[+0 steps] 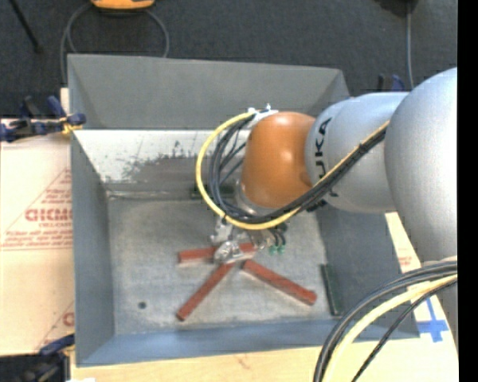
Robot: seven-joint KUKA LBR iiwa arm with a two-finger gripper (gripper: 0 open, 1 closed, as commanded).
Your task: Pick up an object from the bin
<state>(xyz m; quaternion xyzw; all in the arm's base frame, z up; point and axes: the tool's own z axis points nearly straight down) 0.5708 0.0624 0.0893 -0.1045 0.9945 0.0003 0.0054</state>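
Three flat reddish-brown sticks lay on the floor of the grey metal bin (92,253), fanning out from one spot directly under the end effector (233,250). The first stick (197,255) ran out to the left of the end effector, almost level. The second stick (203,294) slanted away below and to the left of it. The third stick (280,283) slanted away below and to the right. Their inner ends met beneath the end effector's metal tip, which sat low over that junction; whether it touched them could not be told, nor whether it was set wide or narrow.

The robot's own small green cable fittings sat just to the right of the end effector. A dark, narrow flat piece (331,289) lay further right and lower, against the bin's wall. A small dark speck (141,305) sat well to the lower left.

Above the end effector rose the rounded orange cover (275,165), looped by yellow and black cables (211,153), on the grey arm (382,150).
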